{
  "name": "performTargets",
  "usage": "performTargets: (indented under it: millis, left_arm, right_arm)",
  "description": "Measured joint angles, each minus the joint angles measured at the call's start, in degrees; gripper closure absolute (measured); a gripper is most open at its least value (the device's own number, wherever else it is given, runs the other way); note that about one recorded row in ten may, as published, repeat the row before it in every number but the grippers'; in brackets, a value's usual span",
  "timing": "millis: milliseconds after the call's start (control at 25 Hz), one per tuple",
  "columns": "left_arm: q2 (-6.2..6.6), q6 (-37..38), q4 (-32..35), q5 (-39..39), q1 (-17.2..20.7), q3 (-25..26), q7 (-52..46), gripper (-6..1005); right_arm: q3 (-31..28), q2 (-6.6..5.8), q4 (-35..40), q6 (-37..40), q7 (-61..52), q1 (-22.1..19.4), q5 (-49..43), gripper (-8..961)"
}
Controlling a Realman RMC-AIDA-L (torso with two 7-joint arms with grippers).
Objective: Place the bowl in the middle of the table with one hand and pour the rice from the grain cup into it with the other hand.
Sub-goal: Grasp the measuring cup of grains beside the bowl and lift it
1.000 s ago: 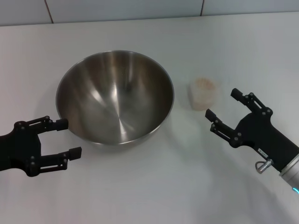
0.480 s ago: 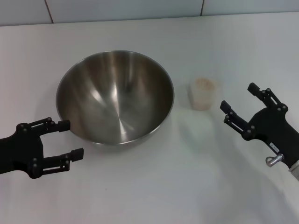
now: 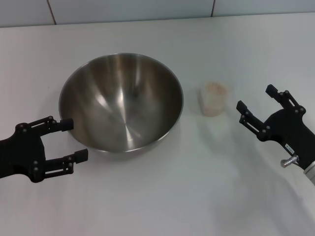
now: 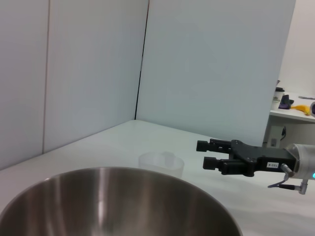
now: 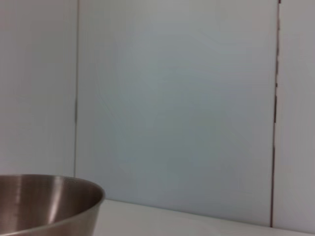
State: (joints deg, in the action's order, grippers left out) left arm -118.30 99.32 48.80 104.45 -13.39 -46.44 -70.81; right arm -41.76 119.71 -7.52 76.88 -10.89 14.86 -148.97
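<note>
The cup stood on the counter right of the bowl. The right hand was nearer, empty and spread, facing it. The left hand, also spread, waited beside the bowl.

The right gripper has drawn back from the grain cup, seemingly rightward.

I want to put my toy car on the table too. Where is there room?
Bare table lies in front of the bowl, between the left tool and right tool. Behind the bowl up to the tiled edge is free too. It is tight between the bowl and the grain cup.
</note>
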Motion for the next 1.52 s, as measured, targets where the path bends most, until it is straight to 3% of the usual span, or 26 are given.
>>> performTargets:
  millis: [960, 1520]
  left_arm:
    - [0.09, 0.75, -0.22, 0.45, 0.43, -0.28, 0.13, 188]
    - [0.15, 1.20, -0.20, 0.60, 0.75, -0.49, -0.07, 188]
  right_arm:
    - [-2.04, 0.00, -0.18, -5.45, -0.29, 2.84, 0.00, 127]
    - [-3.50, 0.07, -0.20, -6.64, -0.29, 2.41, -0.01, 126]
